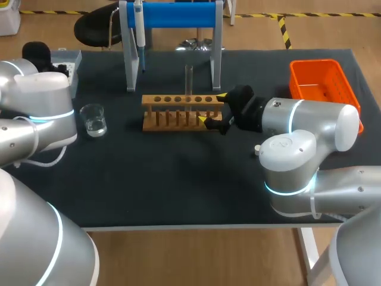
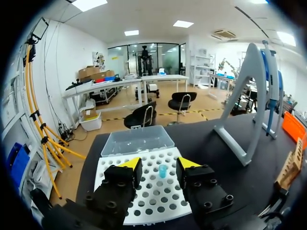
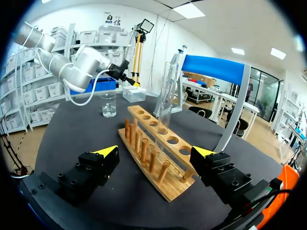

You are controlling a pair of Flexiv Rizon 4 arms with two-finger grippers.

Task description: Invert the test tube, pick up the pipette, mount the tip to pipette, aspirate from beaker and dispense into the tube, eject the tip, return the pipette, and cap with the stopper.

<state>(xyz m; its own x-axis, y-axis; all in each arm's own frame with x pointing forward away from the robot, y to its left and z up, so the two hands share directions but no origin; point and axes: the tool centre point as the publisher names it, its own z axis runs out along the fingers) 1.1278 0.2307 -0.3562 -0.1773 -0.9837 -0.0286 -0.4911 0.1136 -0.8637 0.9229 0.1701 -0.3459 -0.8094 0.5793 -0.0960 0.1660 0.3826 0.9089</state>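
L gripper [image 2: 159, 164] hangs over the tip box [image 2: 120, 165] at the far-left corner of the table [image 1: 178, 179]. Fingers are part open, nothing pinched. A lone blue tip [image 2: 163, 171] stands in the box betw. the two fingers, untouched. Prob. parked there to steady the box for tip mounting later, my guess only.

Beaker [image 1: 93, 119] sits right of that arm, left of the rack, well apart from both. It's clear glass w/ a little clear liquid at the bottom, placed in open reach for the aspirate step.

Pipette [image 1: 138, 27] hangs on the left side of the blue stand [image 1: 178, 15], far centre. Not picked up yet, so that step is prob. next.

Wooden rack [image 1: 178, 101] is mid-table, just in front of the stand, w/ a row of holes on top and pegs along the near side.

Test tube [image 1: 189, 80] stands upright in a hole toward the rack's right end. It's a tall, thin, clear tube and looks empty. Can't tell which end is open. Since it's seated in a hole, not on a peg, the invert step looks done.

R gripper [image 1: 212, 109] is at the rack's right end, fingers spread apart, one far, one near. It holds nothing and is clear of the tube.

Orange basket [image 1: 321, 67] is at far right, prob. for the ejected tip.
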